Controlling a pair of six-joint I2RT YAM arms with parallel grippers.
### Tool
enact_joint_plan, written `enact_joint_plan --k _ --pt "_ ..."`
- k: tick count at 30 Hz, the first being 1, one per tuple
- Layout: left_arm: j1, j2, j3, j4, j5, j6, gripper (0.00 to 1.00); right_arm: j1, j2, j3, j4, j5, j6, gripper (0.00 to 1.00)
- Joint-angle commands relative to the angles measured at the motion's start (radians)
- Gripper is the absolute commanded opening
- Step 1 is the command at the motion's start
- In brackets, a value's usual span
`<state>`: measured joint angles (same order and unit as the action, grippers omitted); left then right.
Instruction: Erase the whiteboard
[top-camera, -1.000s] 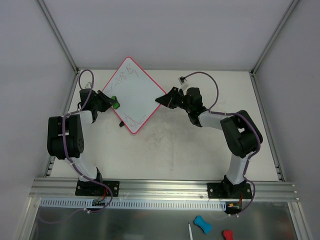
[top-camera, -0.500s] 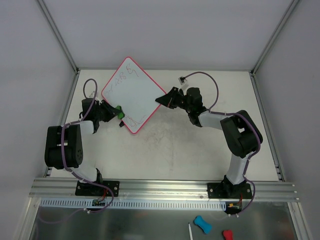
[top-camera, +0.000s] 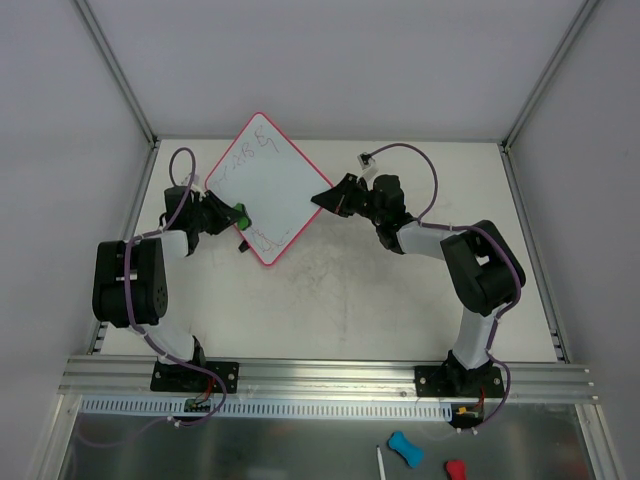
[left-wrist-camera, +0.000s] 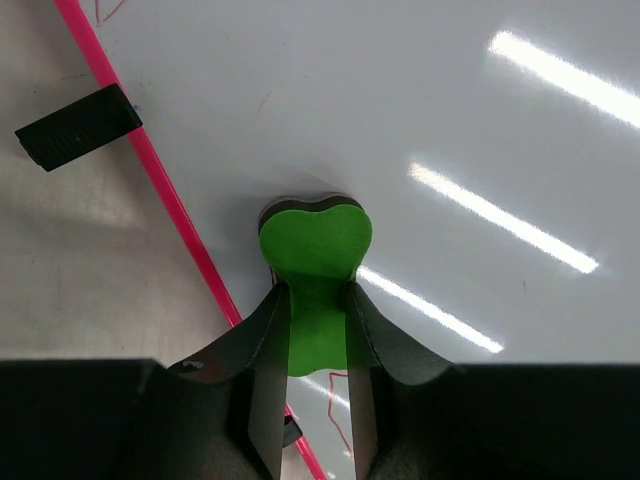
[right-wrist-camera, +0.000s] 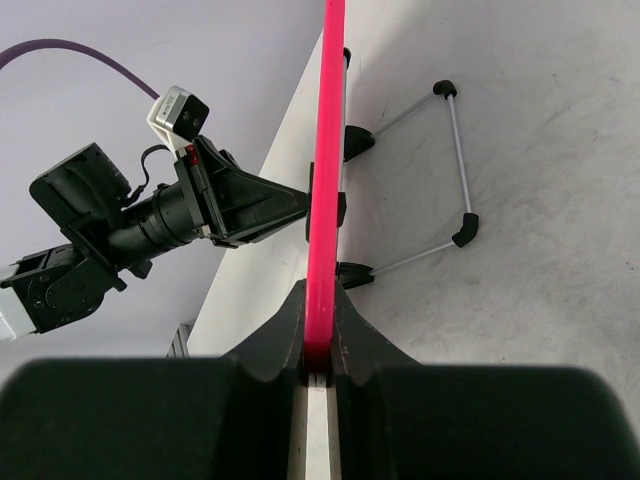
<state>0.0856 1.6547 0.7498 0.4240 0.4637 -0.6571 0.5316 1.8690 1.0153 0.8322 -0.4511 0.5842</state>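
Two arms reach toward the whiteboard (top-camera: 268, 180), which sits on the far left part of the table (top-camera: 390, 290), turned so that its corners point far, near, left and right. Its thin pink-red rim (left-wrist-camera: 165, 190) runs all around it. Thin scribbled lines (top-camera: 250, 152) show near the far corner, and more marks (top-camera: 268, 238) lie near the near corner; the middle of the surface is white.

From the left, the left gripper (left-wrist-camera: 318, 300) has its jaws clamped on a green eraser (left-wrist-camera: 315, 240), whose rounded end lies against the white surface just inside the left rim. A small black clip (left-wrist-camera: 78, 125) sits on that rim and sticks out from it.

From the right, the right gripper (right-wrist-camera: 318, 345) has its jaws pressed together on the board's rim at the right corner. The right wrist view shows the rim edge-on as a straight pink line. To one side of that line is a thin wire stand (right-wrist-camera: 455, 165) with black end caps, its far end over the table; to the other side is the left arm (right-wrist-camera: 130, 230).

Near the arm bases, on the metal shelf, lie a blue piece (top-camera: 404, 448), a red piece (top-camera: 455, 468) and a white stick (top-camera: 381, 465)
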Motion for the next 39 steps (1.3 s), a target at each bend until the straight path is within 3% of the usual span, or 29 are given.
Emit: enact_joint_plan --k 1,16,30,39 --pt "-0.055 0.021 -0.039 0.012 0.03 0.016 0.0 0.018 -0.016 0.017 0.01 -0.015 -0.061 0.0" --pt "-0.201 -0.104 -0.133 -0.054 -0.039 -0.005 0.0 0.018 -0.013 0.014 0.01 -0.012 -0.061 0.0" --pt "-0.202 -0.237 -0.27 -0.128 -0.132 -0.055 0.0 0.018 -0.014 -0.001 0.012 0.005 -0.061 0.0" --pt "-0.164 -0.205 -0.262 -0.14 -0.116 -0.059 0.0 0.018 -0.01 -0.004 0.015 0.003 -0.06 0.0"
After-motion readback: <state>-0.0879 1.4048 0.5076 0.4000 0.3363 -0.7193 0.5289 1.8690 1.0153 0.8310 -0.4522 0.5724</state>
